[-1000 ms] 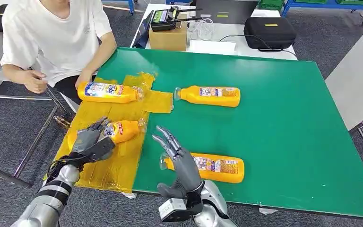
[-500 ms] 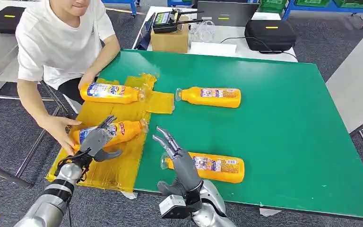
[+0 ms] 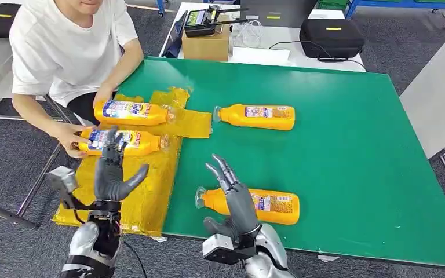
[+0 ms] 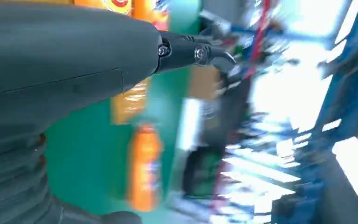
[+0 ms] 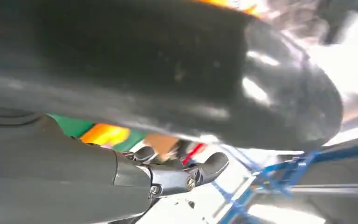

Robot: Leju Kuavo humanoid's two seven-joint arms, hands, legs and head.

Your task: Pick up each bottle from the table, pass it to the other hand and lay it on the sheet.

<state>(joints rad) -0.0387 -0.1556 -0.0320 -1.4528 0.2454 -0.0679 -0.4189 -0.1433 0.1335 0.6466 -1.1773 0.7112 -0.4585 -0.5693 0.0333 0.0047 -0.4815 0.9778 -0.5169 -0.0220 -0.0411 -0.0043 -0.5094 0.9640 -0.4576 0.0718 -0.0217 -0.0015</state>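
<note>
- left hand (image 3: 111, 174) is up over the yellow sheet (image 3: 145, 194), fingers spread, holding nothing
- right hand (image 3: 237, 200) is empty too, fingers apart, just in front of the near bottle (image 3: 266, 207) lying on the green counter (image 3: 347, 150)
- two bottles (image 3: 128, 112) on the sheet, a person's hands (image 3: 69, 139) on them
- another bottle (image 3: 258, 117) further back on the counter

Labels ride on all four orange bottles, but none of the print resolves into sure words. On the sheet (image 3: 150, 191), the far bottle (image 3: 132, 112) carries a white-and-blue label with large blue lettering too blurred to spell out, and the bottle nearer the robot (image 3: 123, 141) bears the same kind of label. Off the sheet, the bottle (image 3: 257, 116) just beside its far corner and the one at the table's near edge (image 3: 269, 206) show only tiny multicoloured print.
</note>
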